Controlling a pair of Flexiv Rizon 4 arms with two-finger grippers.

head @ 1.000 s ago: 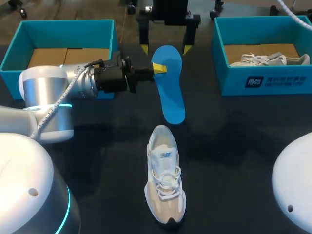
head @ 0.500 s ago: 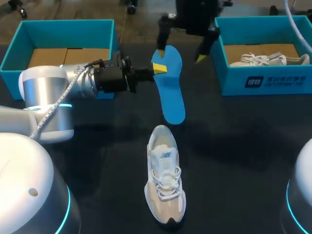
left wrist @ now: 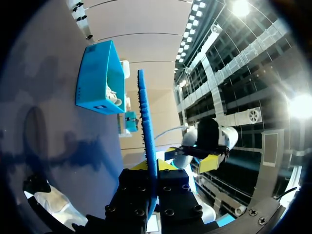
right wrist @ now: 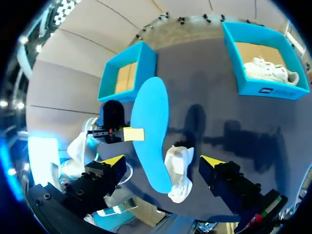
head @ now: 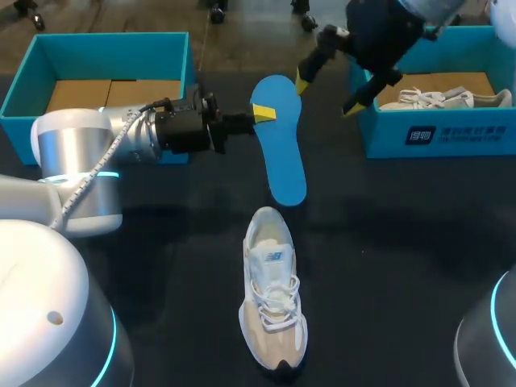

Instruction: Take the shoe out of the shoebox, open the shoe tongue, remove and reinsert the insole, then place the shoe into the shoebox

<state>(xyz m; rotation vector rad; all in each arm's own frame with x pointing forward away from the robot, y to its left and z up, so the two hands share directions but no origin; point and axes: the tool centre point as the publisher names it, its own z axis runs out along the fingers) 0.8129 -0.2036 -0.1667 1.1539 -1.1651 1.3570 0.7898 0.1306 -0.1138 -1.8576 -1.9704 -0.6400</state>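
Head view is showing the dark table (head: pixel 387 242) carrying everything, with the left arm (head: pixel 89 153) reaching in across it and the right arm (head: pixel 387 32) hanging over the far side. Two blue shoeboxes are sitting at the far corners. The left shoebox (head: pixel 109 36) is showing only its cardboard floor, so it is probably waiting for the shoe's return, while the right shoebox (head: pixel 451 133) is holding another white shoe (head: pixel 439 98).

The task's shoe (head: pixel 272 290) is lying out on the table near the robot, upright, with its toe pointing toward the robot and its opening facing away. The blue insole (head: pixel 282 145) is hanging in the air beyond that opening, apart from the shoe and roughly in line with it, which looks like readiness for sliding back in.

The left gripper (head: pixel 262 113) is pinching the insole by one edge near its far end; the left wrist view is showing it edge-on between the fingers. The right gripper (head: pixel 329 93) is hovering spread wide and empty between the insole's far end and the right shoebox, likely keeping out of the way.
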